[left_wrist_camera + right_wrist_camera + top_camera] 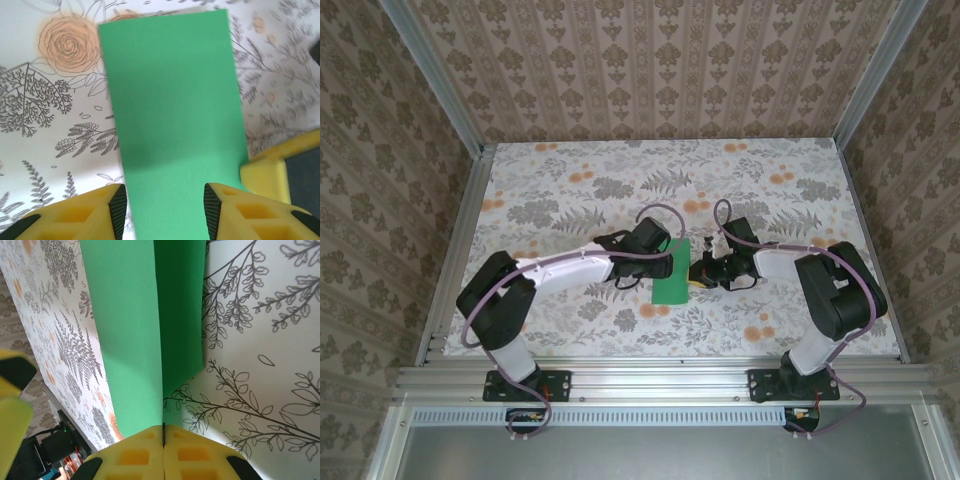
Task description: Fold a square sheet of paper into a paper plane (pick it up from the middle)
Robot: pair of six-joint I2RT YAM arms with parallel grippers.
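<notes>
The square sheet of paper [672, 284] is bright green and folded into a tall rectangle, lying at the table's middle between both arms. From the left wrist it looks flat [172, 115]. In the right wrist view [127, 325] a sharp crease runs straight into my right gripper [163, 429], whose yellow jaws are pressed together on the paper's edge at that crease. My right gripper [700, 272] sits at the sheet's right side. My left gripper [165, 205] hovers over the sheet's left side, open, its black pads [119, 207] apart with green paper showing between them; seen from above, the left gripper [657, 256] is at the sheet's top left.
The floral tablecloth [580, 180] covers the table, walled by patterned panels and aluminium rails [650, 380]. A yellow finger of the right gripper [267, 172] is close beside the left gripper's right finger. Free room lies behind and to both sides.
</notes>
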